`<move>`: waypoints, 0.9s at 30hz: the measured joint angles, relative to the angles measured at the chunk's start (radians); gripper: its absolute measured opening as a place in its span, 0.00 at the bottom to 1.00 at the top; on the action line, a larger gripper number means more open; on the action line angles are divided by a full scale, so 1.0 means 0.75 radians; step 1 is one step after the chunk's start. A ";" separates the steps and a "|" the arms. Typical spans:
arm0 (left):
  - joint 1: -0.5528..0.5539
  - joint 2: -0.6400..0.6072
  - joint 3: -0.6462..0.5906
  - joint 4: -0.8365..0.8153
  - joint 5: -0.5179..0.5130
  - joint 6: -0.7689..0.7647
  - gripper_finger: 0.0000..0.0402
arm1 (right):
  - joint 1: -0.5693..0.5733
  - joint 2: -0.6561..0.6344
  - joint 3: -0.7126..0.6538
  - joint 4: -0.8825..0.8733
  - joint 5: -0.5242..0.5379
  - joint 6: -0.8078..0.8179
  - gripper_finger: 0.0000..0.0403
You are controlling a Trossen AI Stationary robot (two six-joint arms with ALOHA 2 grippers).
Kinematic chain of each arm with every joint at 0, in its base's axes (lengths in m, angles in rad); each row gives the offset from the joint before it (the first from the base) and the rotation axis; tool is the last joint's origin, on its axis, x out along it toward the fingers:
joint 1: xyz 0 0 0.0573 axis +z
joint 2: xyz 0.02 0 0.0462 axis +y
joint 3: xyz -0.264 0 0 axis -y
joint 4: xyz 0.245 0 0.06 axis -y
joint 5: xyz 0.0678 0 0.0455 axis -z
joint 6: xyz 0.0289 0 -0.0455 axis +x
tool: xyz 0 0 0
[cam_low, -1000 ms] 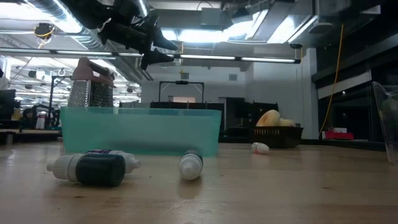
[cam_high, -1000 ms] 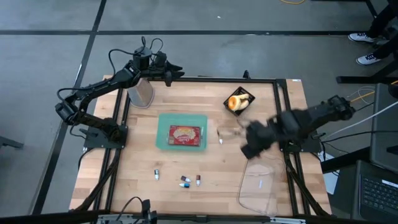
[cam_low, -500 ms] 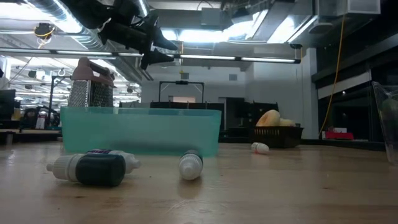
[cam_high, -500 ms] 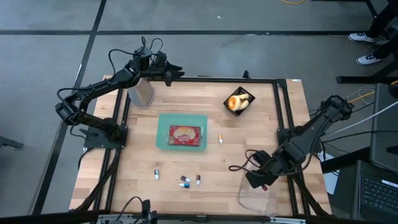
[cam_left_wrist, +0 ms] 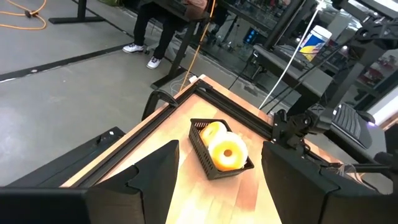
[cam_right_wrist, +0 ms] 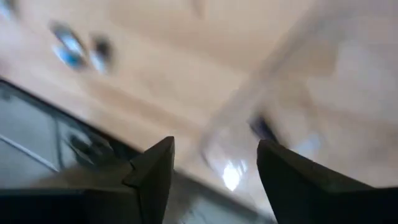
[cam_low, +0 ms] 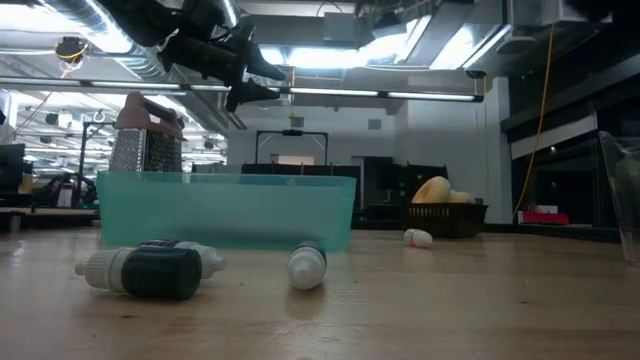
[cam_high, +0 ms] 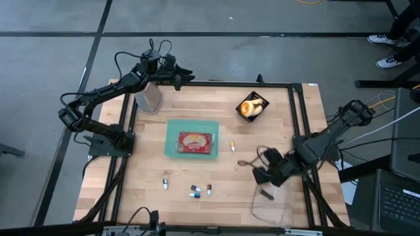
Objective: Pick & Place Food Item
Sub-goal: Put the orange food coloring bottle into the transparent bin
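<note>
My right gripper [cam_high: 261,176] hangs open over the table's right side, just beyond the far rim of a clear container [cam_high: 272,196]. A small dark piece [cam_high: 267,194] lies on that container's floor and shows blurred in the right wrist view [cam_right_wrist: 264,129]. A teal tray [cam_high: 192,142] in the middle holds a flat red-and-tan food item [cam_high: 195,141]. A black basket [cam_high: 252,107] at the far right holds round yellow pastries [cam_left_wrist: 227,151]. My left gripper [cam_high: 187,78] waits open, high over the far-left edge.
A metal grater [cam_high: 149,98] stands at the far left under my left arm. Small bottles lie near the front [cam_high: 165,184] [cam_high: 195,190] [cam_high: 209,190], and one lies right of the tray [cam_high: 232,145]. A dark frame rail [cam_high: 298,131] borders the table.
My right gripper has swung from right of the tray toward the table's near edge, down over the clear container, then drawn back a little toward the far side. A small dark piece now lies in the container.
</note>
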 joint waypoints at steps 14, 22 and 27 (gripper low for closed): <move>0.000 0.000 0.000 -0.001 0.063 -0.010 0.56 | -0.754 0.041 -0.001 0.266 0.036 -0.463 0.48; 0.002 0.000 0.001 -0.006 0.066 0.004 0.56 | -0.921 0.220 -0.001 0.260 -0.240 -0.702 0.40; 0.002 0.000 0.001 -0.005 0.061 0.014 0.56 | -0.919 0.325 -0.001 0.268 -0.313 -0.763 0.39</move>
